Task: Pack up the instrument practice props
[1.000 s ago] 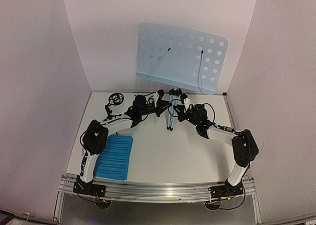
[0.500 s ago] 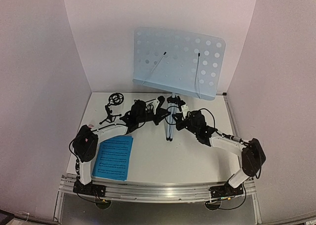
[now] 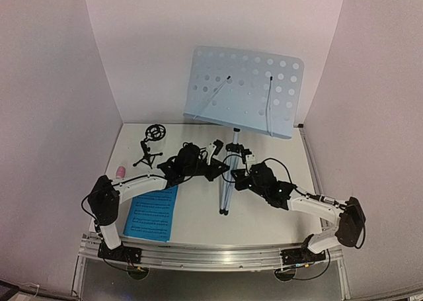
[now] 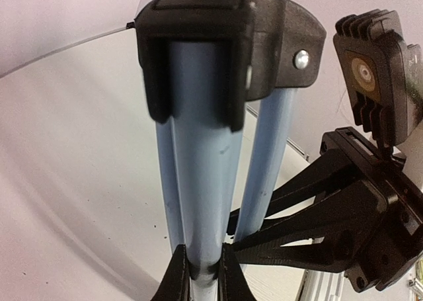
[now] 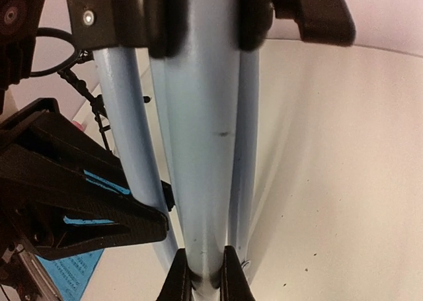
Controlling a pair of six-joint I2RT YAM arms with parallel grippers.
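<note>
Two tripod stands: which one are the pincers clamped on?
The tall silver-legged music stand with the perforated desk: left pincer and right pincer each clamp a leg. The small black mic stand sits apart, back left.

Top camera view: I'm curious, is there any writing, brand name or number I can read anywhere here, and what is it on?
Nothing here can be read.
blue sheet: rows of dark print, too small to read from above; in the right wrist view the print is blurred.
music stand: no lettering shows on its perforated plate or its legs.
</note>
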